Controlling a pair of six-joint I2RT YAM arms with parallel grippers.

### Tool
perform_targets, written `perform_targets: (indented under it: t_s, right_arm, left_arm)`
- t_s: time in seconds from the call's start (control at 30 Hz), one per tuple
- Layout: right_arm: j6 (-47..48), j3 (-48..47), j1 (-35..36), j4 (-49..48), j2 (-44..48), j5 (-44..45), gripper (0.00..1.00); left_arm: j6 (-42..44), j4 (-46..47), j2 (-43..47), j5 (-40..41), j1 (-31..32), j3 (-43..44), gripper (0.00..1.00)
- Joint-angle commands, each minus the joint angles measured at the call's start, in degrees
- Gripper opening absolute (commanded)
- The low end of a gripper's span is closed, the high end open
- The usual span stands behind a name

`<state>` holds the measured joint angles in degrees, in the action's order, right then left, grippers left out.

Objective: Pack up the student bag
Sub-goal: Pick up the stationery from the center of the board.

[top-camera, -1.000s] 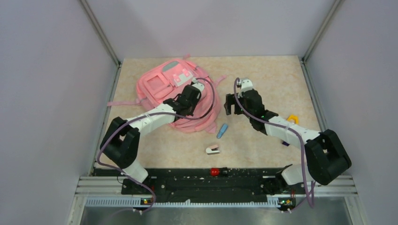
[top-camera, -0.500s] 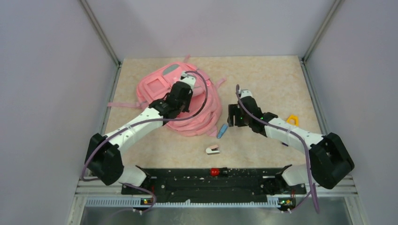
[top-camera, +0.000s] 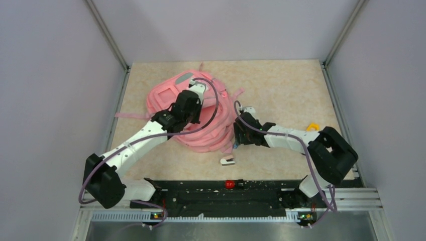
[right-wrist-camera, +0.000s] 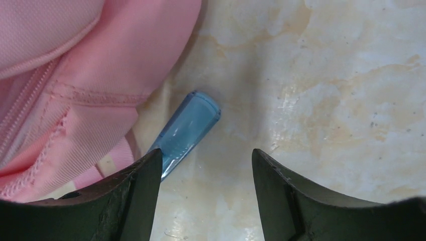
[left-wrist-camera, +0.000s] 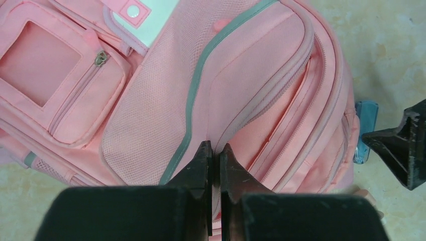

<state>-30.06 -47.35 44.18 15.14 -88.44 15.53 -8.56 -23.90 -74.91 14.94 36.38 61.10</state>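
While the left fingers are squeezed tight on a seam of the student bag, I cannot tell if they pinch any cloth. The pink bag lies flat on the tabletop, left of the middle. The right fingers hang spread apart, holding nothing, and a little blue tube touches one of them. I think the tube gets picked up now, so they must slide over it and close. The bag's big pocket looks unzipped, and I see nothing inside.

No writing, brand, number or sign can be read on the student bag or anywhere else.
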Motion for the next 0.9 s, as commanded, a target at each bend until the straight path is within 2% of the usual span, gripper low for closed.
perform_targets:
  t_s: [0.0,0.53,0.7,0.87]
  right_arm:
    - [-2.32,-4.69,2.08,-0.5,-2.4,3.47,0.64]
    - [-1.9,-5.42,3.44,-0.83,-5.45,7.06,0.64]
    - [-0.43,-5.37,3.84,-1.51,-6.34,6.6,0.58]
    - [1.11,-3.24,3.82,-1.74,-5.99,6.16,0.49]
  left_arm:
    - [-1.73,5.09,4.46,-0.57,0.31,0.51,0.0]
    - [-1.18,5.16,4.43,0.22,0.31,0.34,0.0]
    - [-1.03,5.47,4.39,1.14,0.28,-0.05,0.0]
    - [-0.74,5.71,4.19,1.74,0.28,-0.19,0.0]
